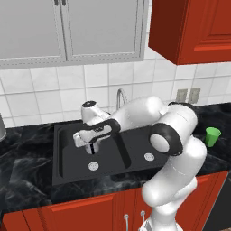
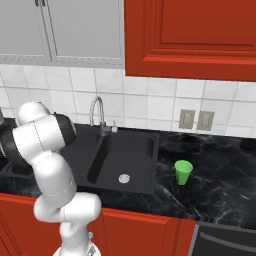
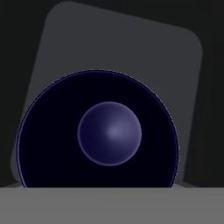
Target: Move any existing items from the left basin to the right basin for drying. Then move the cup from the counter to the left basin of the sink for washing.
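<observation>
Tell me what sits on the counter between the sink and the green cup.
Nothing. In the right base view, the stretch of black counter between the sink rim and the green cup is bare marble-like worktop; the cup stands apart, right of the sink.

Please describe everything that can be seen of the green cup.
The cup is a small, bright green tumbler, wider at its rim than at its base, with no handle. It looks like smooth plastic. It stands upright on the black counter, to the right of the sink, apart from it. Nothing else touches it. Whether anything is inside cannot be told.
</observation>
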